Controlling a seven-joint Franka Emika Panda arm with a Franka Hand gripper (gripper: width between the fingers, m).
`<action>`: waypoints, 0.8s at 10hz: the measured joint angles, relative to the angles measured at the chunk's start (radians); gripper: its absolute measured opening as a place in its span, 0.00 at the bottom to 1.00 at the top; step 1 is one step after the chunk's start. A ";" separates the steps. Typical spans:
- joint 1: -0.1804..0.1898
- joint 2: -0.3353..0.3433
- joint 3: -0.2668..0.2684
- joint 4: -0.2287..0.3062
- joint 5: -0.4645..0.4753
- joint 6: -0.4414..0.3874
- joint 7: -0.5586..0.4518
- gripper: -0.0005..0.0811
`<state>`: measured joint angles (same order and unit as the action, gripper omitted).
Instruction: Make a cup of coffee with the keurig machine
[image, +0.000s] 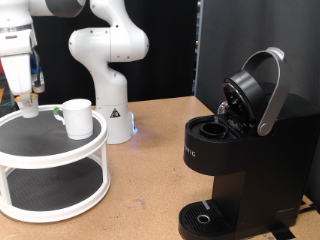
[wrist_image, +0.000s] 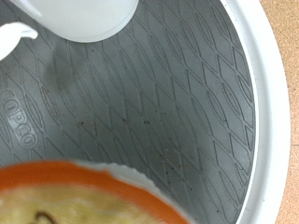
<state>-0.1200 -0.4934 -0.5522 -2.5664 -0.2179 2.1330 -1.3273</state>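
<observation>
The tool holds the pod low over the rack beside the cup. Carry it on to the machine.

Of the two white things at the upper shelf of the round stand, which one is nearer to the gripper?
The small coffee pod, held in the gripper. The cup has a handle and stands further towards the exterior view's right.

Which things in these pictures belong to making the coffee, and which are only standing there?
Part of the job:
- cup, on the top shelf of the round rack
- keurig machine, lid raised
- gripper, low over the rack beside the cup
- small pod at the gripper's fingertips

Only standing there:
- white two-tier rack
- wooden table
</observation>
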 joint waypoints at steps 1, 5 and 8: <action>-0.001 0.002 0.000 -0.003 -0.001 0.003 0.001 0.54; 0.062 0.001 0.018 0.002 0.195 -0.019 0.067 0.54; 0.115 -0.002 0.071 0.027 0.311 -0.023 0.181 0.54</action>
<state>-0.0050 -0.4955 -0.4808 -2.5392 0.0935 2.1105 -1.1461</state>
